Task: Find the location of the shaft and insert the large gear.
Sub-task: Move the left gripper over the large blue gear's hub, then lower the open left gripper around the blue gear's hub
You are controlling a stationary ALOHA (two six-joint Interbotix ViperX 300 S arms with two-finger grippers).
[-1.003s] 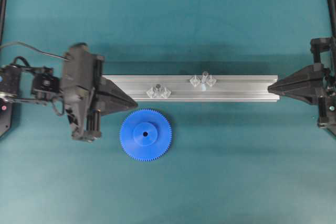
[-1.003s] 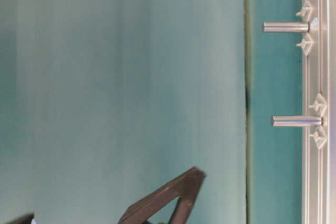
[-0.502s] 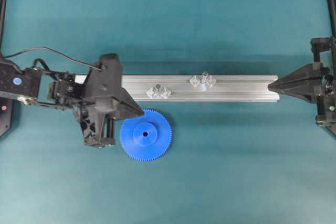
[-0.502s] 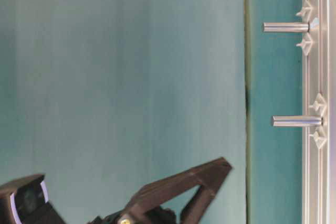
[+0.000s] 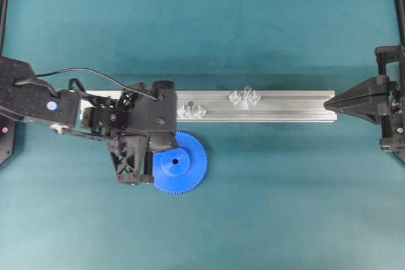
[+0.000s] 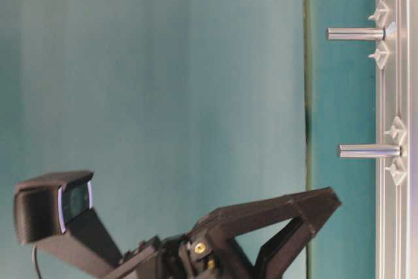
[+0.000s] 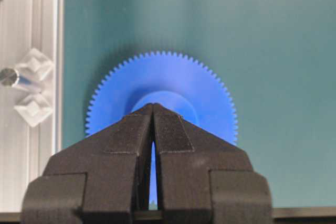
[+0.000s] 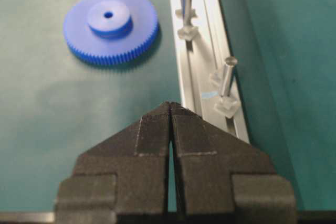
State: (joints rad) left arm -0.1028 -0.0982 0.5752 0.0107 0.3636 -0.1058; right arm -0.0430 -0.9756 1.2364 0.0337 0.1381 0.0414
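1. Pincer on my left arm [image 7: 153, 109]: pressed closed, empty, poised over the bright blue plastic toothed large gear [image 5: 187, 162], which lies flat on the teal table [image 5: 285, 207] just beside the silver aluminium rail [image 5: 291, 107].
2. Step, as I judge: approaching the gear; next I must spread this pincer to grip it.
3. Tiny silver metal shaft [image 5: 245, 92] stands on the rail farther right.
4. Right pincer [image 8: 171, 109]: closed, empty.

The large gear [image 5: 182, 164] is bright blue, with tiny teeth all around its edge. The rail [image 5: 285, 105] is shiny silver with long straight grooves, and the table [image 5: 285, 207] is dark teal. Both grippers, left [image 7: 153, 109] and right [image 8: 170, 107], are black, and the shaft [image 5: 247, 92] looks silvery and solid, though it is too small to be sure.
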